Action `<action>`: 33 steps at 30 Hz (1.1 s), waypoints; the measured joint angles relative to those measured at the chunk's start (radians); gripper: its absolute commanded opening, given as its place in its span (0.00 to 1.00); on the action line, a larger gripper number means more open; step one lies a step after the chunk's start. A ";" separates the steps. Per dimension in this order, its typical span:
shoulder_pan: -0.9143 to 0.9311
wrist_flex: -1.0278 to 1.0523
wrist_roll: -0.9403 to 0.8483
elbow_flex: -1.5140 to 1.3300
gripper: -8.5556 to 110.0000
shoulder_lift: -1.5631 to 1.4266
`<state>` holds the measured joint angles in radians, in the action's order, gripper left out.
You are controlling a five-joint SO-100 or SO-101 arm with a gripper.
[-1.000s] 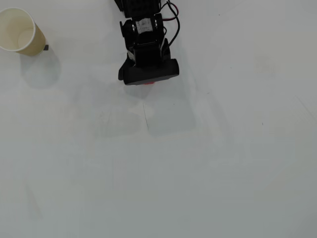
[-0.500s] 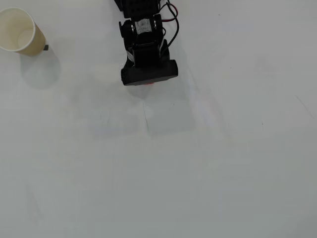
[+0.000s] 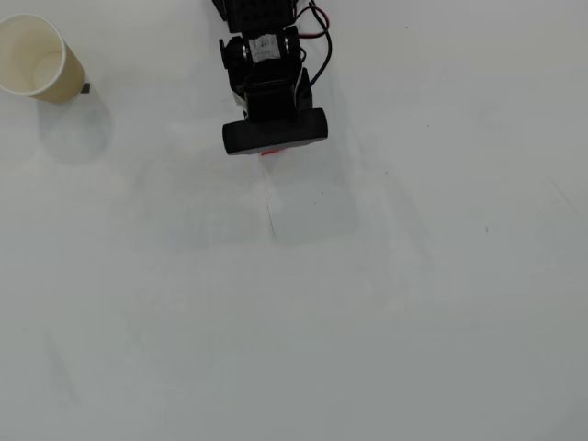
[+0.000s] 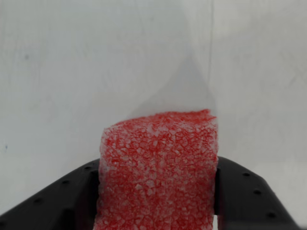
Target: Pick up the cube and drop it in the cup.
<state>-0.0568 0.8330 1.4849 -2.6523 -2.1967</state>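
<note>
- Across the whole overhead view lies the white table [image 3: 367,303], bare but for faint scuffs, which leaves a clear run between arm and target.
- At twelve o'clock in that view the black arm [image 3: 266,69] reaches in from the top edge, its wrist block turned downward so that it hides nearly everything beneath it; that is why so little of the load shows from above.
- At about ten o'clock, in the top left corner and well apart from the arm, the cup [image 3: 37,57] stands upright with its mouth open to the camera. I judge it ready to receive a drop from above.
- In the wrist view the gripper [image 4: 156,191] is closed snugly on the cube, a black finger [image 4: 249,196] pressed to its right side and another to its left, so the hold looks firm.
- The cube [image 4: 158,172] fills the six o'clock part of the wrist view, its speckled red face toward the lens; from overhead only a red sliver [image 3: 272,152] peeps out under the wrist. Whether it is clear of the table I cannot tell. The carry toward ten o'clock seems the step ahead.
</note>
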 measured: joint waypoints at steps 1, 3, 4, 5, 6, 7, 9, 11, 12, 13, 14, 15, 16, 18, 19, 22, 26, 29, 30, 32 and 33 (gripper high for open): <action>0.000 0.003 0.000 0.000 0.15 0.000; 0.000 0.006 -0.002 0.000 0.15 -0.003; 0.000 0.011 -0.002 0.000 0.15 -0.006; 0.000 0.017 -0.002 0.000 0.14 -0.011; 0.000 0.021 -0.002 0.000 0.14 -0.011; 0.000 0.026 -0.002 0.000 0.14 -0.012; 0.000 0.034 -0.002 0.000 0.14 -0.012; 0.000 0.037 -0.002 0.000 0.14 -0.012; 0.000 0.038 -0.002 0.000 0.14 -0.012; 0.000 0.040 -0.002 0.000 0.14 -0.017; 0.000 0.041 -0.002 0.000 0.14 -0.023; 0.000 0.041 -0.002 0.000 0.14 -0.026; 0.000 0.041 -0.002 0.000 0.14 -0.032; 0.000 0.046 -0.002 0.000 0.14 -0.043; 0.000 0.048 -0.002 0.000 0.14 -0.049; -0.002 0.048 -0.002 0.000 0.14 -0.074; 0.005 0.048 -0.002 0.000 0.14 -0.130; 0.034 0.048 -0.002 -0.002 0.14 -0.193; 0.046 0.048 -0.002 -0.002 0.14 -0.216; 0.072 0.048 0.000 -0.002 0.14 -0.255; 0.083 0.048 0.000 -0.002 0.14 -0.275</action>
<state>0.0261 0.8805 1.4849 -2.6538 -2.4712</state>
